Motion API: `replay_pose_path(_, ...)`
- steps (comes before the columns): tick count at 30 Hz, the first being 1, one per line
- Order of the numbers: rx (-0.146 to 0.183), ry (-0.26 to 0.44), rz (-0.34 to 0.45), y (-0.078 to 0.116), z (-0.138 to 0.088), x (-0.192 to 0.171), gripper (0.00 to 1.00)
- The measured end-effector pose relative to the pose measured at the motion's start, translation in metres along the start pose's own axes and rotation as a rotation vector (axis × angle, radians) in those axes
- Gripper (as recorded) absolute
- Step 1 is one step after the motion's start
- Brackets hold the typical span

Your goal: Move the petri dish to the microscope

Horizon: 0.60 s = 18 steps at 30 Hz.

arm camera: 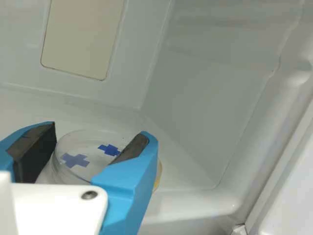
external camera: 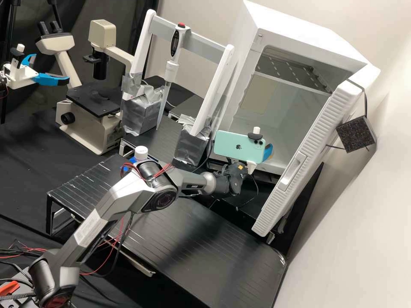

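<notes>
My gripper is at the mouth of the white incubator, partly hidden behind the phone. In the wrist view the gripper stands open, one finger at each side of the clear round petri dish. Two blue crosses mark the dish, and the finger on its one side overlaps part of it; a yellowish rim shows past that finger. Whether the pads touch the dish, I cannot tell. The cream microscope with its black stage stands at the back left of the bench.
A pipette hangs on a white frame between the incubator and microscope. The incubator's open door is beside the gripper. A white-capped bottle stands behind my arm's elbow. Another arm's gripper is at far left.
</notes>
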Motion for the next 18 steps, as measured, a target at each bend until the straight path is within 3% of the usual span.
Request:
replay_pose_path(10, 0.048, 0.031, 0.028, 0.005, 0.003, -0.018, 1.00)
replay_pose_path(18, 0.044, 0.066, 0.049, 0.016, -0.004, -0.033, 1.00)
